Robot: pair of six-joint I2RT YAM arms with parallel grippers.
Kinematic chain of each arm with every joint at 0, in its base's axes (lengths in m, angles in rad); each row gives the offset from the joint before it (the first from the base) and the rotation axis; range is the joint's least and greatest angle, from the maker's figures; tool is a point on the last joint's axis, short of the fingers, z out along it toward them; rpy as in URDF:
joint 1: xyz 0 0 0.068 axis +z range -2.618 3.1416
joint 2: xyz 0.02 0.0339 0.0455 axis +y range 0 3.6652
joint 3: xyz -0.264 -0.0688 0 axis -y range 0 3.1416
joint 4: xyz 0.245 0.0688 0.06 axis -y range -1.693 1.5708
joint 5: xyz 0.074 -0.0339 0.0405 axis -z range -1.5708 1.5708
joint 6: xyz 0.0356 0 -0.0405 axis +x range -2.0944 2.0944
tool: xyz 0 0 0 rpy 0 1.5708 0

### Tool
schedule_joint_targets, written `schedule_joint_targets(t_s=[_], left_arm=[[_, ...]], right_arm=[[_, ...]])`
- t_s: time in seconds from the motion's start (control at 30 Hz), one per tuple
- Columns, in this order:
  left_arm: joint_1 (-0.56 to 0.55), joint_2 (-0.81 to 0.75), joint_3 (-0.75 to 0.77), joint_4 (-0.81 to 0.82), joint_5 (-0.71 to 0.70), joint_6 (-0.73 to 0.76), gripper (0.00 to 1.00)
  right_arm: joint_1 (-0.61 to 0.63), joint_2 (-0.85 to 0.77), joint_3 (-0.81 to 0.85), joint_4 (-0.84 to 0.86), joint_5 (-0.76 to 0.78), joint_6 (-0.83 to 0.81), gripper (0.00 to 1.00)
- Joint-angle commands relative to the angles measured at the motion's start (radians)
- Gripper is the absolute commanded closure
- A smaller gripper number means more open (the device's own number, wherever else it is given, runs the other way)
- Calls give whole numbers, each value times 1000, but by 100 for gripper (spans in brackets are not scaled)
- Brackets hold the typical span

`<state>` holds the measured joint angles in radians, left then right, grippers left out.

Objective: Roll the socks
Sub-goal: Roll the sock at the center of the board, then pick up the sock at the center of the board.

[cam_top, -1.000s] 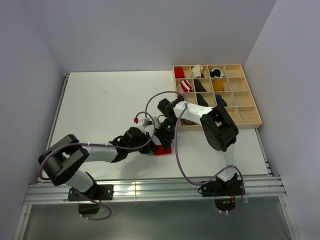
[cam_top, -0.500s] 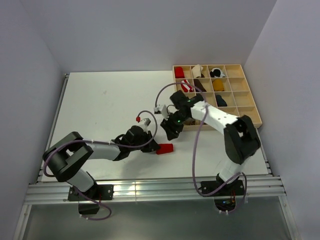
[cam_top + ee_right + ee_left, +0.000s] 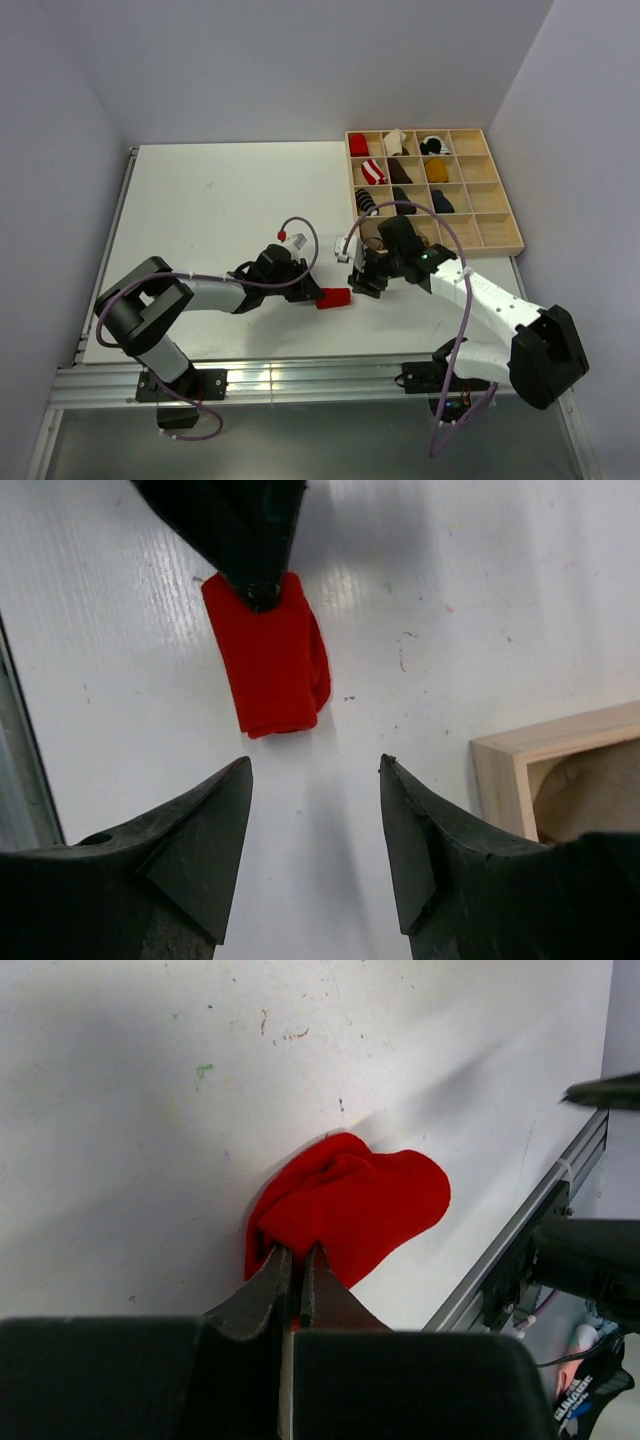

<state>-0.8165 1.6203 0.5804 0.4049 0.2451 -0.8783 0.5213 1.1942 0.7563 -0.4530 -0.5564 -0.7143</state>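
Observation:
A folded bright red sock lies on the white table near its front edge. My left gripper is shut on its left end; the left wrist view shows the fingertips pinching the edge of the red sock. My right gripper stands open and empty just right of the red sock, not touching it, and shows from above as the right gripper. A tan-brown sock lies in the near-left cell of the wooden tray.
A wooden compartment tray sits at the back right, holding a red bundle, a striped bundle, a mustard bundle and dark ones. Its near-left corner is close to my right fingers. A metal rail runs along the table's front edge.
My right gripper has let go of the red sock, backed off to the right and opened wider, its arm swinging low to the near right. The left gripper kept its hold.

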Motion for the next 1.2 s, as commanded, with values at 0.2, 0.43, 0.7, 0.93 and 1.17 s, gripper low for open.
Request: schedule_joint_targets(t_s=[0.2,0.43,0.7,0.93,1.17], left_arm=[[14,95,22,-270,60,45,100],[36,121,59,-282,131,42,100],[45,141,110,-345,146,61,100],[57,156,128,-362,190,59,100],[80,170,171,-428,244,53,100]], right_arm=[[216,-50,-158,252,203,-114,39],[305,-18,-153,254,246,-131,38],[381,79,-147,281,317,-145,39],[399,145,-129,277,343,-146,41],[404,206,-104,249,363,-154,43]])
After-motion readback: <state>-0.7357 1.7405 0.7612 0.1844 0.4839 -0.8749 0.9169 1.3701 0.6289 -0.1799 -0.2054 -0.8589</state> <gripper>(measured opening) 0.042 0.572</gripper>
